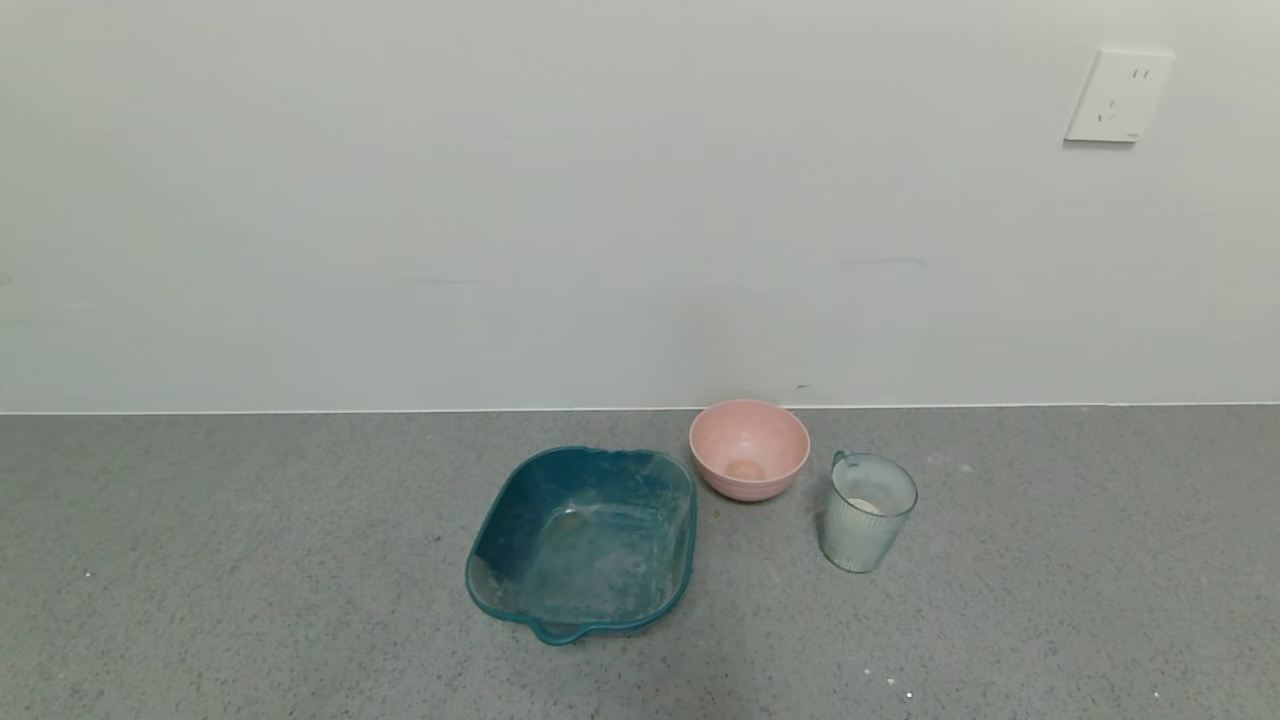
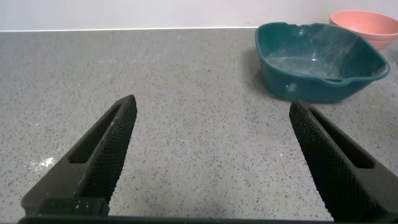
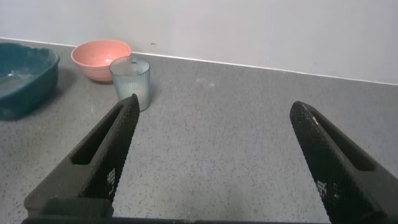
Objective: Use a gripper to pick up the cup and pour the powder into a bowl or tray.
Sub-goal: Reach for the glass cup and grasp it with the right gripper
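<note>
The ribbed pale blue-green cup (image 1: 866,512) stands upright on the grey counter, to the right of the pink bowl, with off-white powder (image 1: 864,506) in its bottom. It also shows in the right wrist view (image 3: 131,80). The teal tray (image 1: 585,540) sits to the left of the cup, dusty whitish inside, and shows in the left wrist view (image 2: 317,60) and partly in the right wrist view (image 3: 25,78). Neither gripper shows in the head view. My left gripper (image 2: 211,109) is open and empty over bare counter, short of the tray. My right gripper (image 3: 211,109) is open and empty, short of the cup.
A round pink bowl (image 1: 749,449) stands by the wall between tray and cup, with a little beige powder inside; it also shows in the right wrist view (image 3: 99,58). A white wall with an outlet (image 1: 1118,96) closes the counter's back edge.
</note>
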Controlling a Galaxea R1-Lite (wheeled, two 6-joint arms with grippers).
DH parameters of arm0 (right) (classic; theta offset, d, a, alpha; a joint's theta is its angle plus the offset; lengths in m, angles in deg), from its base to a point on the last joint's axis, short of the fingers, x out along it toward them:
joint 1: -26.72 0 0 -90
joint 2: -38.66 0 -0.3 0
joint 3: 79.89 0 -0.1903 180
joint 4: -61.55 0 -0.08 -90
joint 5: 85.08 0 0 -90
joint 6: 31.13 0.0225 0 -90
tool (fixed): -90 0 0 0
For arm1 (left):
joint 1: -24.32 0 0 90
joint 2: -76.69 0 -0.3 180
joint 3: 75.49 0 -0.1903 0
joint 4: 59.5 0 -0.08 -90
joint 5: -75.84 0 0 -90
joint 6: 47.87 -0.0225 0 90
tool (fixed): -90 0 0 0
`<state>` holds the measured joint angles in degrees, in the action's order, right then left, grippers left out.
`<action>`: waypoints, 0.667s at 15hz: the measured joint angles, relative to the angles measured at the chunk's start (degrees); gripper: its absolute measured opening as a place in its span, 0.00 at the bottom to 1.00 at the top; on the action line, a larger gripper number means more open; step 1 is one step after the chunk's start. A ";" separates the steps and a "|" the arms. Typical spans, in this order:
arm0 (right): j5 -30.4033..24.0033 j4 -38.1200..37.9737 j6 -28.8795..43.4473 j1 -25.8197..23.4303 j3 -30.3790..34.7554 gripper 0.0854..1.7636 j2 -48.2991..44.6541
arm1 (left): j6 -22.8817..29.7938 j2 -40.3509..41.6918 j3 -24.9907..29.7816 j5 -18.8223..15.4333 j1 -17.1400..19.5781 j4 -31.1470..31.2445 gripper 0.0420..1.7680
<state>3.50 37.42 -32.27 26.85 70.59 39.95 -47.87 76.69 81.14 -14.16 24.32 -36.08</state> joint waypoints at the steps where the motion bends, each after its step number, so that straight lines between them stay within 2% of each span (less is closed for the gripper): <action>1: -0.05 0.00 -0.39 0.05 -1.93 1.00 1.54 | 0.00 0.00 0.00 0.00 0.00 0.00 1.00; 7: 0.16 1.39 -3.12 0.09 -14.34 1.00 20.39 | 0.00 0.00 0.00 0.00 0.00 0.00 1.00; 10: 0.16 6.80 -3.21 0.09 -18.21 1.00 33.44 | 0.00 0.00 0.00 0.00 0.00 0.05 1.00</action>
<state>3.65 44.22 -35.48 26.94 52.38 73.39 -47.87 76.69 81.14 -14.16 24.32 -36.03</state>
